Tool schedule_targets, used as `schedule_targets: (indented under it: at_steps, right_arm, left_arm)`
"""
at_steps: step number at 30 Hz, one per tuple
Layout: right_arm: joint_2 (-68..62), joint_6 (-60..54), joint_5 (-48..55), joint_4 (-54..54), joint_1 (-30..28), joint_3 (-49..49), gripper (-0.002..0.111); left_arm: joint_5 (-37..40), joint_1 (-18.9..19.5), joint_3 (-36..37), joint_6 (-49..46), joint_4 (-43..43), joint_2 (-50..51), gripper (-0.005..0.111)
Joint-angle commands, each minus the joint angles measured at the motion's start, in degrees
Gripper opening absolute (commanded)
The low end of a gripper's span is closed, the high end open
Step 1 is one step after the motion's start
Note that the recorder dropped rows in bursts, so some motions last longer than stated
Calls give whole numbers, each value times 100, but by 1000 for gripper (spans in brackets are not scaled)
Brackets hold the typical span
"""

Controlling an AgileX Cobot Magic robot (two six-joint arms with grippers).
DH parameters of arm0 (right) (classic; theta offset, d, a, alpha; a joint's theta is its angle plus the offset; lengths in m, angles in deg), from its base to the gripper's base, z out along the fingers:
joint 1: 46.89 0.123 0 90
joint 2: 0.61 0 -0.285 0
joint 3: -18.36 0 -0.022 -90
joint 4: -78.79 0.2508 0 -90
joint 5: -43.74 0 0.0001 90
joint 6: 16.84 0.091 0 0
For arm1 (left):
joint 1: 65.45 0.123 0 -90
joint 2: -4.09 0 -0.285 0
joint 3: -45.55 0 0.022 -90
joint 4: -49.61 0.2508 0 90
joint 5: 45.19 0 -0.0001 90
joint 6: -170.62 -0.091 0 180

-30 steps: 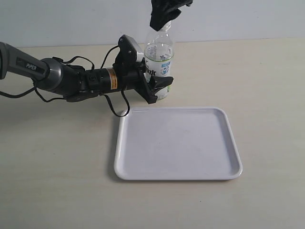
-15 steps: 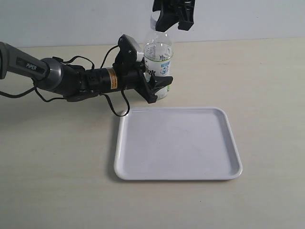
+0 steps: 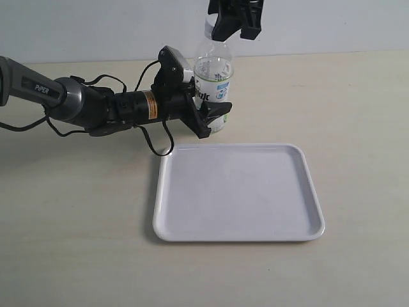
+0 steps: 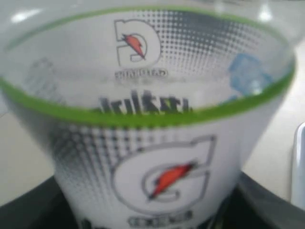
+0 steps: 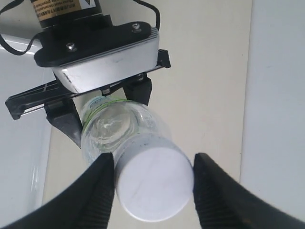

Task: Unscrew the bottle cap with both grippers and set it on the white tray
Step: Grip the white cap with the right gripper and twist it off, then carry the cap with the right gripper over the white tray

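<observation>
A pale beige table (image 3: 77, 211) is seen, backed by a plain light wall (image 3: 96, 25). From the left edge, the left arm (image 3: 64, 99), marked "PIPER" and draped with black cables (image 3: 156, 144), is stretched almost level above the table toward the middle. At its end the left gripper (image 3: 211, 114) is turned on its side and clamped on the labelled lower body of the bottle (image 3: 214, 70), with one finger in front of the label and the other behind it. In the left wrist view the picture is filled by the white label (image 4: 157, 157) with its green band, and dark jaw parts are seen at the lower corners. The bottle is held upright a little above the table, just beyond the far left corner of the white tray (image 3: 236, 237). The bottle cap (image 3: 210, 25) is seated on the bottle's neck, well above the tray. It is gripped from above by the right gripper (image 5: 153, 162), whose two black fingers (image 5: 97, 191) are pressed against opposite sides of the cap in the right wrist view. The right arm is brought down steeply from the top edge of the exterior view, only its end being shown. To the right of the bottle and nearer the camera, the tray is laid flat on the table.
</observation>
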Motion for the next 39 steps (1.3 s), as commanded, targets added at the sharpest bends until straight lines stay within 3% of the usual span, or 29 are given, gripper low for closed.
schedule_targets:
  at_steps: [1, 19, 39]
  right_arm:
    - [243, -51, -337, -65, -8, 18, 0]
    - [257, 126, -178, 60, -8, 18, 0]
    - [841, 3289, -47, -857, -145, 7, 0]
  left_arm:
    - [21, -13, 0, -10, 71, -49, 0]
    - [21, -13, 0, -11, 49, -49, 0]
    - [-245, -1, 0, 380, -350, -4, 0]
